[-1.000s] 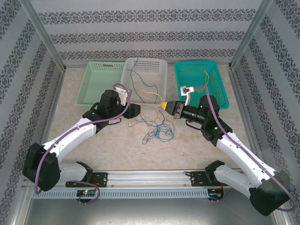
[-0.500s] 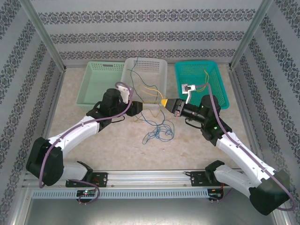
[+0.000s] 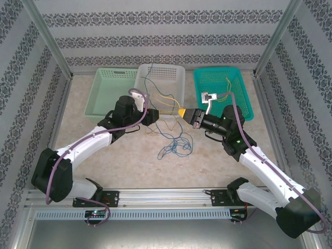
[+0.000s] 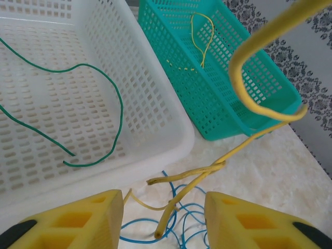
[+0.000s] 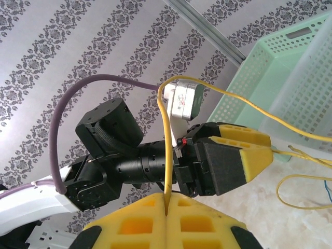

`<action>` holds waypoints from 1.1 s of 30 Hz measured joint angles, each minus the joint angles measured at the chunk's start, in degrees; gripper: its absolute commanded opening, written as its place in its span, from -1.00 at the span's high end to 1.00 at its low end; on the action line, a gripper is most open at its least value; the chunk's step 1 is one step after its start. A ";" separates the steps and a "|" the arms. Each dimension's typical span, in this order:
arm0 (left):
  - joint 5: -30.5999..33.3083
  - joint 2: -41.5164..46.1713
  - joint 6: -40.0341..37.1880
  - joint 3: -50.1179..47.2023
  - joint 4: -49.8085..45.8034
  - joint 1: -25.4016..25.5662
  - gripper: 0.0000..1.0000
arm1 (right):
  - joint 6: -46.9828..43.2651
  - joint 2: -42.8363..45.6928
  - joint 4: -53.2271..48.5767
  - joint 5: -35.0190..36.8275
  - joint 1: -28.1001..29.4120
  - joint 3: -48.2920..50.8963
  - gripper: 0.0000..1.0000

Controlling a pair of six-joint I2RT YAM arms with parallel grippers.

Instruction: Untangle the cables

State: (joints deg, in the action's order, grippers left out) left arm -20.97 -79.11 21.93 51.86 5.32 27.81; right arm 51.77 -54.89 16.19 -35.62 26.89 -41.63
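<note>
Right fingers (image 5: 136,224) pinch shut on a yellow cable (image 5: 165,155); left fingers (image 4: 78,218) stand apart, gripping nothing. White basket (image 4: 155,106) holds a green cable (image 4: 119,104), teal basket (image 4: 228,83) another yellow strand (image 4: 210,36); blue cables (image 3: 176,148) lie on the surface (image 3: 129,153).
</note>
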 measured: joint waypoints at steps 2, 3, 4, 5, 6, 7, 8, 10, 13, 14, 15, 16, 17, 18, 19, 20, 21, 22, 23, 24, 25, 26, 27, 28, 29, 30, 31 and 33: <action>-0.02 -0.59 0.22 0.37 0.48 0.00 0.32 | 0.44 -0.02 0.11 0.00 0.00 0.02 1.00; -0.04 -0.90 0.39 0.44 0.74 0.00 0.40 | 0.61 -0.02 0.26 0.00 0.00 0.02 1.00; -0.04 -1.11 0.50 0.50 0.81 0.00 0.47 | 0.63 0.00 0.39 0.00 0.00 0.02 1.00; -0.07 -1.31 0.61 0.55 0.83 0.00 0.53 | 0.66 0.00 0.52 0.00 0.00 0.02 1.00; -0.11 -1.49 0.68 0.57 0.87 0.00 0.58 | 0.68 0.00 0.61 0.00 0.00 0.02 1.00; -0.22 -1.57 0.76 0.59 0.94 0.00 0.59 | 0.72 0.00 0.70 0.00 0.00 0.02 1.00; -0.28 -1.64 0.83 0.59 0.98 0.00 0.60 | 0.83 0.00 0.83 0.00 0.00 0.02 1.00; -0.28 -1.68 0.83 0.59 1.09 0.00 0.62 | 0.85 0.00 0.96 0.00 0.00 0.02 1.00; -0.31 -1.68 0.85 0.59 1.20 0.00 0.77 | 0.87 -0.02 1.20 0.00 0.00 0.02 1.00; -0.31 -1.68 0.85 0.59 1.22 0.00 0.88 | 0.87 -0.02 1.27 0.00 0.00 0.02 1.00; -0.28 -1.68 0.83 0.59 1.22 0.00 0.99 | 0.87 -0.02 1.27 0.00 0.00 0.02 1.00; -0.35 -1.68 0.90 0.59 1.25 0.00 1.00 | 0.87 -0.02 1.27 0.00 0.00 0.02 1.00; -0.46 -1.68 0.87 0.59 1.29 0.00 1.00 | 0.87 -0.02 1.27 0.00 0.00 0.02 1.00; -0.50 -1.68 1.01 0.59 1.31 0.00 1.00 | 0.87 -0.02 1.27 0.00 0.00 0.02 1.00; -0.48 -1.68 1.01 0.59 1.33 0.00 1.00 | 0.87 0.00 1.27 0.02 0.00 0.02 1.00; -0.44 -1.68 1.01 0.59 1.33 0.00 1.00 | 0.87 0.07 1.27 0.04 -0.04 0.02 1.00; -0.28 -1.68 1.01 0.59 1.33 0.00 1.00 | 0.87 0.22 1.25 0.07 -0.17 0.02 1.00; 0.04 -1.68 1.01 0.59 1.33 0.00 1.00 | 0.87 0.55 1.25 0.20 -0.46 0.04 1.00; 0.46 -1.66 0.98 0.57 1.31 0.00 1.00 | 0.87 1.14 1.22 0.28 -1.05 0.09 1.00; 0.90 -1.62 0.94 0.55 1.31 -0.02 1.00 | 0.90 1.99 1.22 0.46 -1.95 0.20 1.00; 1.36 -1.44 0.85 0.39 1.31 -0.07 1.00 | 0.90 2.95 1.16 0.63 -3.13 0.33 1.00; 1.81 -1.03 0.81 0.09 1.18 -0.07 1.00 | 0.90 4.26 0.94 0.87 -4.79 0.42 1.00; 2.29 -0.42 0.79 -0.39 1.16 -0.17 1.00 | 0.85 5.51 0.46 0.92 -6.64 0.42 1.00; 2.95 0.39 0.68 -1.01 1.01 -0.28 1.00 | 0.57 6.67 -0.48 0.87 -8.55 0.33 1.00; 3.34 1.20 0.59 -1.55 0.79 -0.44 1.00 | -0.20 7.45 -1.95 0.83 -9.97 0.07 1.00; 4.00 2.36 0.55 -2.27 0.39 -0.63 1.00 | -1.66 8.04 -4.66 0.61 -11.67 -0.59 1.00; 4.72 3.67 0.46 -3.08 0.11 -1.03 1.00 | -3.87 8.15 -8.24 0.31 -13.20 -1.66 1.00; 6.16 6.38 0.37 -4.72 -0.39 -2.10 1.00 | -7.85 7.39 -14.45 -0.20 -15.78 -3.56 1.00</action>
State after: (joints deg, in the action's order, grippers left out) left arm -14.81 -72.73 22.31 47.13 4.93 25.71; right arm 43.92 -47.51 1.74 -35.81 11.11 -45.19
